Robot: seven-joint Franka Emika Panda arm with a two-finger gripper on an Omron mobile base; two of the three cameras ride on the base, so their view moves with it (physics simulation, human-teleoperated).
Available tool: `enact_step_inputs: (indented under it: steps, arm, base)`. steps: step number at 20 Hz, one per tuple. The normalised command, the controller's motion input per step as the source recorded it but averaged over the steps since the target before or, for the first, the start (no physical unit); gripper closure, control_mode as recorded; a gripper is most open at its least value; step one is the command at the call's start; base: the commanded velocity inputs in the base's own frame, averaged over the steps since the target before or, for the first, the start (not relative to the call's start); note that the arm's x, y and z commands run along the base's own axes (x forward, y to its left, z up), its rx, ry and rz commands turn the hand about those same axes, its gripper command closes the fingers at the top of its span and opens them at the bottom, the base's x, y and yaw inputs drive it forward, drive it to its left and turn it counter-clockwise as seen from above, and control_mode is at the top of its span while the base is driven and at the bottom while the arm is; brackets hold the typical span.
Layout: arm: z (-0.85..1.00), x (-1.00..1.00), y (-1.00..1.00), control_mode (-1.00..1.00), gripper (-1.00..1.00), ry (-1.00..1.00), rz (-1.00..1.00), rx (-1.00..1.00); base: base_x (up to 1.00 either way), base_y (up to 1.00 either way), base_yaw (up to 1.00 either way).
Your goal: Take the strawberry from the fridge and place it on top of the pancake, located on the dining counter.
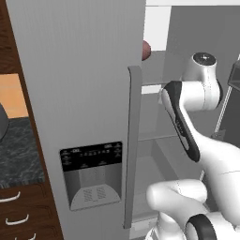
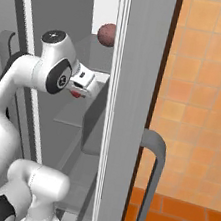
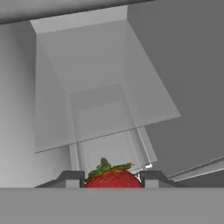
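- Inside the open fridge [image 1: 84, 93], above a glass shelf [image 3: 109, 87], I am holding the strawberry [image 3: 113, 178] in the tool [image 3: 113, 179], its jaws nearly shut on the berry's sides.
- I am judging the pick done, the carry not begun.
- Next I am needing to back out past the door edge and the brown fruit [image 2: 107, 34], then drive to the dining bench.

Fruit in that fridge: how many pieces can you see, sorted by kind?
Strawberry, bright red, between the gripper's fingertips: 1
Reddish-brown round fruit on an upper shelf of the fridge: 1
Total: 2
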Motion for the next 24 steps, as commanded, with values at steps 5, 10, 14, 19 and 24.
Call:
enact_step_inputs:
  steps: [5,10,14,19,24]
  arm:
    - [-0.84,-0.8,0.14,-1.0,1.0,0.07,0.06,-0.03]
    - [-0.49,-0.12,0.0,-1.0,1.0,0.02,0.0,0.0]
    - [-0.4,0.0,0.0,-1.0,1.0,0.0,0.0,0.0]
    - [-0.32,-0.19,0.0,-1.0,1.0,0.0,0.0,0.0]
    - [-0.16,-0.6,0.0,-1.0,1.0,-0.02,0.01,0.01]
  base:
    - [0.0,0.0,0.0]
    - [0.0,0.0,0.0]
    - [0.0,0.0,0.0]
    - [0.0,0.0,0.0]
    - [0.0,0.0,0.0]
